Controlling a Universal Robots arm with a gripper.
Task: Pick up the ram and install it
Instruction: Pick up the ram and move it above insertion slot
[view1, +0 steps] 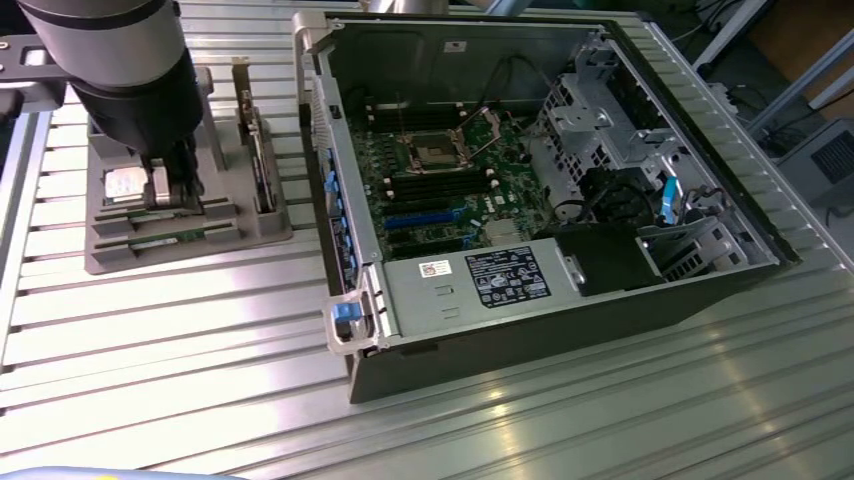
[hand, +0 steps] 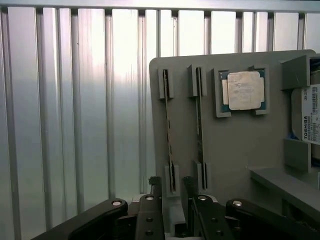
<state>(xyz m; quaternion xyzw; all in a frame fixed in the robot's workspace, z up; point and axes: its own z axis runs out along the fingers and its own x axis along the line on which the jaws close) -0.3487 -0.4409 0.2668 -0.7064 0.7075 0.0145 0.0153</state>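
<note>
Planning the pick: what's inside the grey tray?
In the grey tray: the ram and a second stick, both on edge in slots; a processor chip in a pocket; a hard drive, partly out of frame. The open gripper covers part of the tray.

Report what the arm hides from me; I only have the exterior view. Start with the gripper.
Observer: The gripper is open, with one finger on either side of the near end of the ram, the stick closest to the tray's edge.
Operator: Tell me what sits beside that stick.
Observer: A second stick stands on edge in a parallel slot, farther from the tray's edge.
</note>
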